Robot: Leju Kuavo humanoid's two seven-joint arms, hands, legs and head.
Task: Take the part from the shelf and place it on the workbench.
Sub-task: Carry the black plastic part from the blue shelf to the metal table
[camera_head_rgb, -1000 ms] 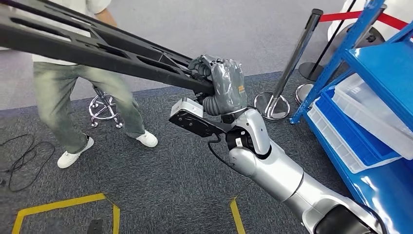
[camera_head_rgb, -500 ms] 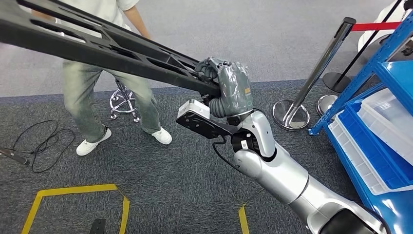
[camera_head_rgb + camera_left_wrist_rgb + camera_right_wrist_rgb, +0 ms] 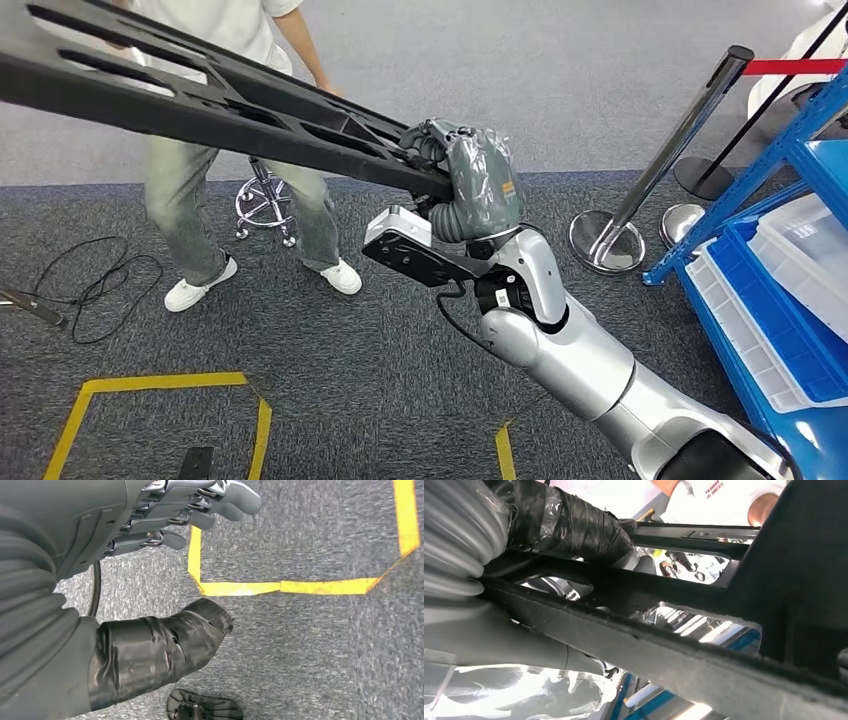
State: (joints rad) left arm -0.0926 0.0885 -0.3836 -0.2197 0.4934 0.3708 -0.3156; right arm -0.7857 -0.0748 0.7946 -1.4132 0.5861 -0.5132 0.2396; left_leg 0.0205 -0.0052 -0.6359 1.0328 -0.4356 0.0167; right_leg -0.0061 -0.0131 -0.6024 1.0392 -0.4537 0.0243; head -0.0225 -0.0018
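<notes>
The right hand (image 3: 470, 175) is closed around one end of the part (image 3: 200, 95) — a long black frame with open slots — and its taped thumb (image 3: 574, 527) is wrapped over one of the rails. The part is off the shelf (image 3: 790, 250) and in the air, held up at the end of the raised silver right arm. From the grip it runs out and away from the shelf, its long axis slanting across the head view toward the far left, with the free end the higher and nearer one. It passes in front of a person (image 3: 230, 160) in a white shirt and pale trousers who stands close to it; a stool (image 3: 265, 205) sits by that person's feet.

The left hand (image 3: 200, 505) hangs over the grey carpet (image 3: 310, 650) beside a yellow tape line (image 3: 280, 586), fingers apart and holding nothing.

By my reading the step in hand is the carry: the part is taken and the workbench is yet to be reached. The next move calls for turning toward the bench with the long free end swung wide of the person, and of the post (image 3: 680, 140) standing beside the shelf — held at one end only, the frame may droop or twist in the hand.
</notes>
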